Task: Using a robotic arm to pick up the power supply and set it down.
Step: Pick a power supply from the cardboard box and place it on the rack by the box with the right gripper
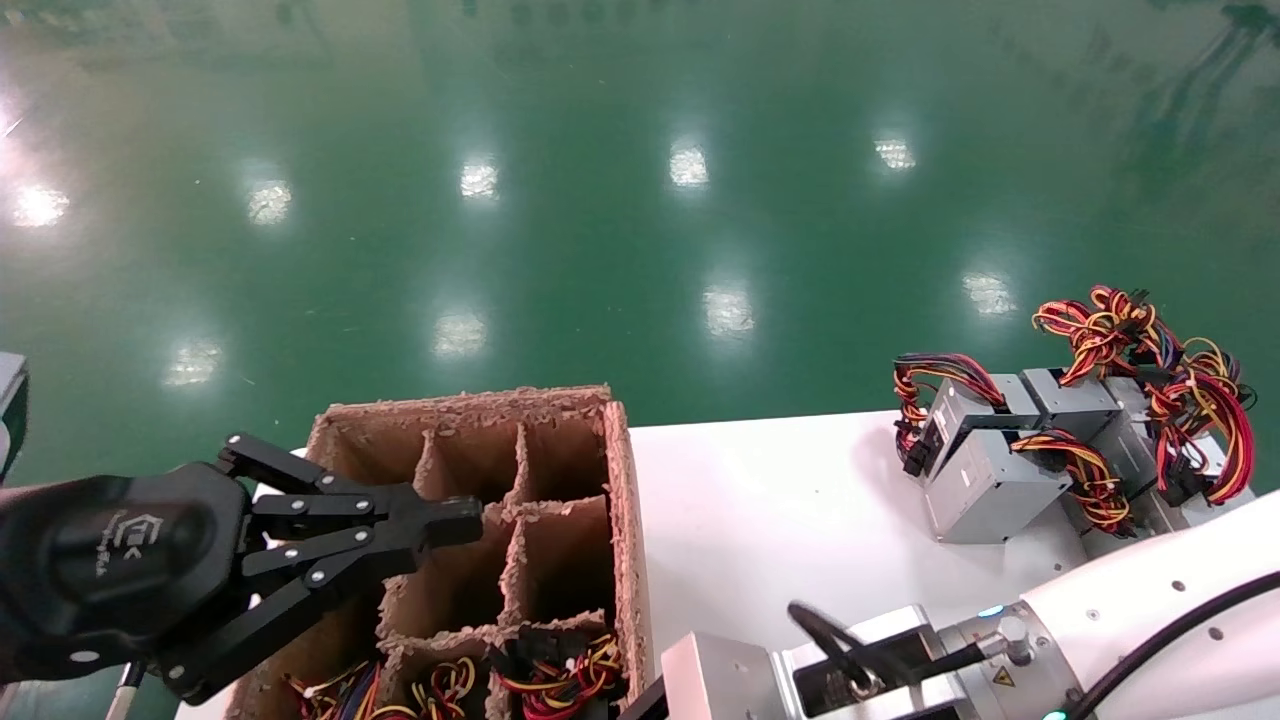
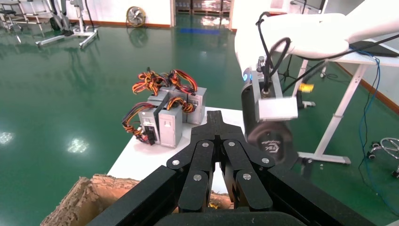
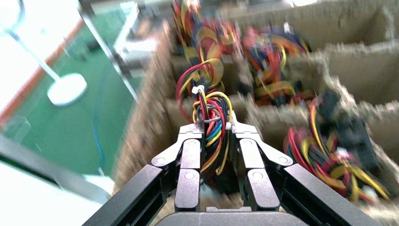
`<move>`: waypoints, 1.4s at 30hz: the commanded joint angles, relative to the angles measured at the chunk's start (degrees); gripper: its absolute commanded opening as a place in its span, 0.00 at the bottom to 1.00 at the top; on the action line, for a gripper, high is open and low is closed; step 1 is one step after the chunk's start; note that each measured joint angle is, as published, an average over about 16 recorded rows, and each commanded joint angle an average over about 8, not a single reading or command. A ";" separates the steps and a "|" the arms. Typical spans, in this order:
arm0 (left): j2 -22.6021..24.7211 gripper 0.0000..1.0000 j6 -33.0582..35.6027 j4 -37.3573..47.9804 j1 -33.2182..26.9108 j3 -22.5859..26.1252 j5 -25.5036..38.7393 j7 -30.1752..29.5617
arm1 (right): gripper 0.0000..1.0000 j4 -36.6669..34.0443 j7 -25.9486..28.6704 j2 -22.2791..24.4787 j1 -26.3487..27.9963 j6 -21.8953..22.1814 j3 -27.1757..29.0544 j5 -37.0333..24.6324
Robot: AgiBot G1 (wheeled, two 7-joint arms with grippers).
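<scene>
Right gripper clenched on wire bundle of power supply, its grey case hidden, down in near compartment of cardboard divider box | left gripper pinched closed on nothing, hovering over box's left side | 4 or so spare supplies clustered on white table, close together.

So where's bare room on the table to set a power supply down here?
Free: the white table strip between the cardboard divider box and the stacked power supplies; also the box's far compartments. Crowded: the near compartments, full of wires, and the table's right end.
</scene>
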 commanded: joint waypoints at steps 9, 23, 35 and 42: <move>0.00 0.00 0.00 0.00 0.00 0.00 0.00 0.00 | 0.00 -3.40 0.35 1.16 -0.22 -1.69 -0.02 8.80; 0.00 0.00 0.00 0.00 0.00 0.00 0.00 0.00 | 0.00 -2.16 -7.24 6.14 3.59 -2.65 -5.66 24.39; 0.00 0.00 0.00 0.00 0.00 0.00 0.00 0.00 | 0.00 -5.74 -11.37 9.27 6.38 -2.69 -9.31 40.51; 0.00 0.00 0.00 0.00 0.00 0.00 0.00 0.00 | 0.00 -9.26 -12.67 11.83 7.46 -2.68 -9.91 47.25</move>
